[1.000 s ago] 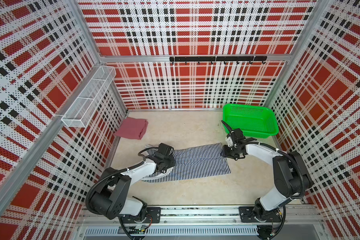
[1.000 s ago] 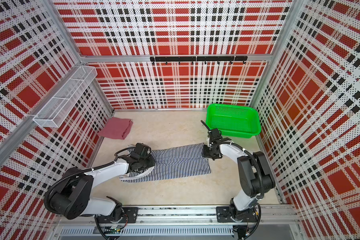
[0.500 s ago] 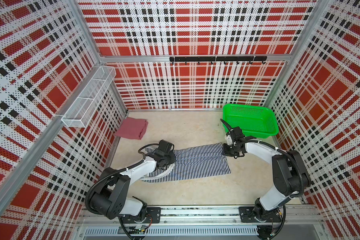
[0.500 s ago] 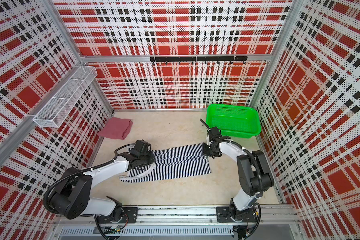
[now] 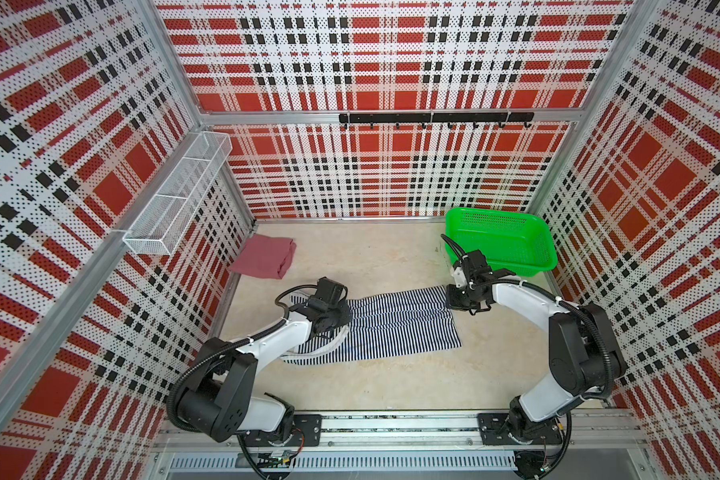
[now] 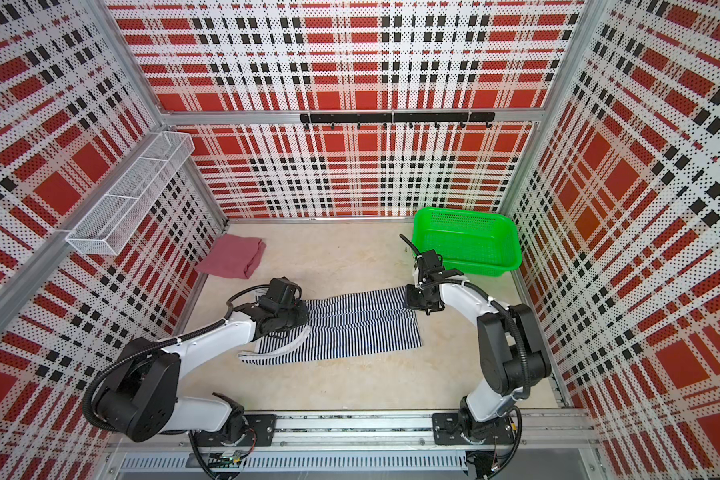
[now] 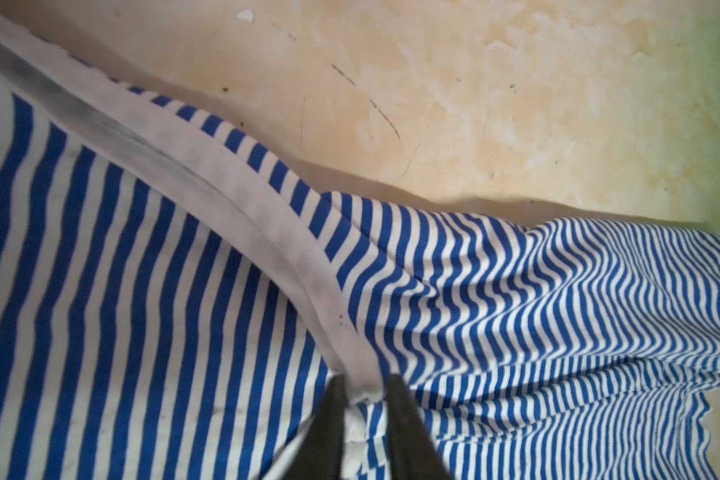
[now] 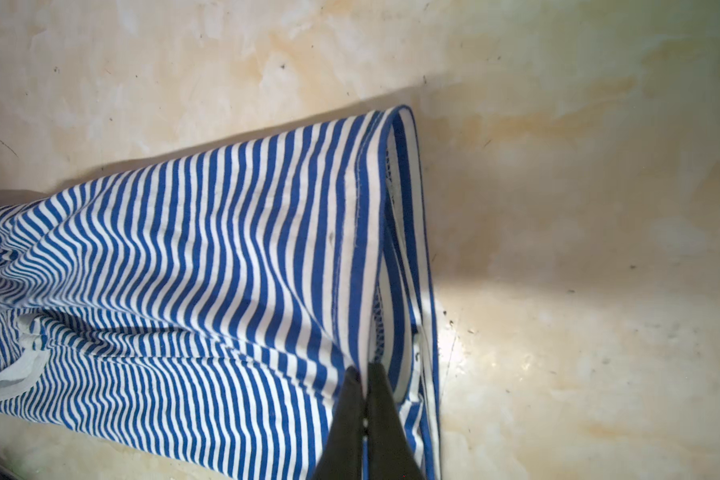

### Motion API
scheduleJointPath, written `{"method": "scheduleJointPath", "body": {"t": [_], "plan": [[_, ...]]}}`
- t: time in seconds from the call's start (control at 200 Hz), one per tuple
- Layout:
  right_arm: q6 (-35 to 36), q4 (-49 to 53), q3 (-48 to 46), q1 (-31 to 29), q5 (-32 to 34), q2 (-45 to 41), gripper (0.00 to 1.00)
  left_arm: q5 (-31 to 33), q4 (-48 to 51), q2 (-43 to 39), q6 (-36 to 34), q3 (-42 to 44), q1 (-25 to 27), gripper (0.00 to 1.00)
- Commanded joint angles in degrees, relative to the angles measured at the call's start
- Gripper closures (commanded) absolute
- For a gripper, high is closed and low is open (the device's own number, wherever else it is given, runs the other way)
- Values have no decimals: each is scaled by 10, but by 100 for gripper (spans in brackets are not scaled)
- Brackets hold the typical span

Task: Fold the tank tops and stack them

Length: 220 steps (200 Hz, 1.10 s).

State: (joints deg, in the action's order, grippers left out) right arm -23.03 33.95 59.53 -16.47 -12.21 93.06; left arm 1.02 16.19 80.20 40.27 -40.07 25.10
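Note:
The striped tank top (image 5: 400, 324) (image 6: 358, 324) lies spread across the table's middle. At its strap end, my left gripper (image 7: 364, 380) (image 5: 329, 309) is open, with the white strap edge (image 7: 267, 232) running between its parted fingers. My right gripper (image 8: 364, 370) (image 5: 454, 299) is shut on the hem (image 8: 375, 232) partway along the right end of the top. The maroon tank top (image 5: 265, 255) (image 6: 233, 255) lies folded at the back left, away from both grippers.
A green mesh basket (image 5: 512, 269) (image 6: 474, 268) stands at the back right, just behind my right wrist. A white wire shelf (image 5: 179, 195) hangs on the left wall and a black hook rail (image 5: 433, 118) on the back wall. Plaid walls close in three sides.
Both grippers have risen slightly. The right jaws have closed on the hem.

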Motion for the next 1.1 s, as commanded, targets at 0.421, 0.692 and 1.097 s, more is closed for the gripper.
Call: {"method": "scheduleJointPath", "body": {"t": [0.421,0.692,1.097], "plan": [[11,5,7,-2,4,-7,100,-13,-46,58,2,7,0,60],[13,11,8,-1,8,-9,100,-11,-29,51,-5,-11,4,84],[17,50,35,-1,17,-24,100,-10,33,-12,-25,-38,-9,100]]}}
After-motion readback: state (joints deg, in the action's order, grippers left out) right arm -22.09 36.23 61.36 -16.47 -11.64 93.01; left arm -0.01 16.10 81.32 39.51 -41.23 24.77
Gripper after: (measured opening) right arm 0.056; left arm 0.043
